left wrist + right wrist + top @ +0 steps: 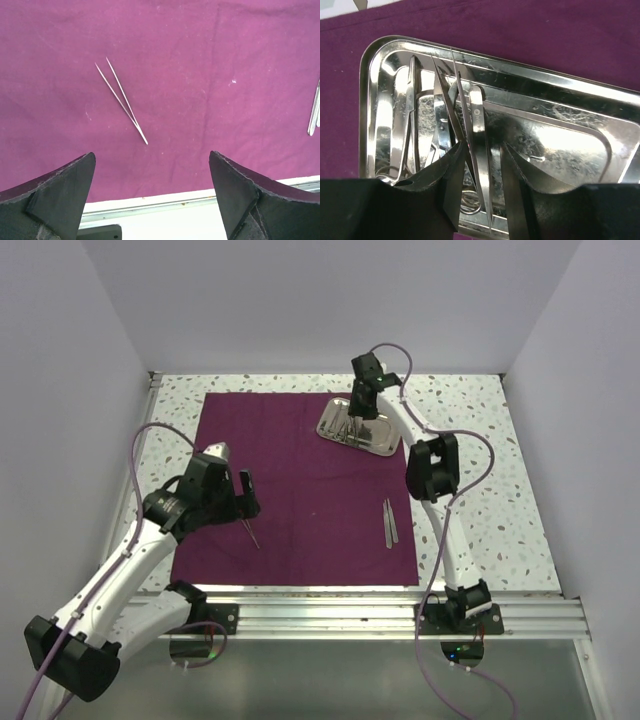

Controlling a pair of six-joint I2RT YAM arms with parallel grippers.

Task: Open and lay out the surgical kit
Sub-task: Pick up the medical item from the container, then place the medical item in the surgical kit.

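Note:
The surgical kit's purple cloth [300, 490] lies spread flat on the table. At its far edge stands the steel tray [380, 447] with several instruments inside. My right gripper [358, 412] is down in the tray [555, 82]. Its jaws [484, 144] are narrowed around a broad silver tweezers [476, 115], with a gap still showing on the right side. Ring-handled forceps [410, 110] lie to the left of it. My left gripper [152, 160] hangs open and holds nothing above the cloth's near left part, just short of thin tweezers [122, 100] lying on the cloth.
Two scalpel handles lie on the cloth's near right part and show at the edge of the left wrist view as silver tips [314, 115]. The metal rail [380, 605] runs along the table's near edge. White walls enclose the speckled table [480, 470].

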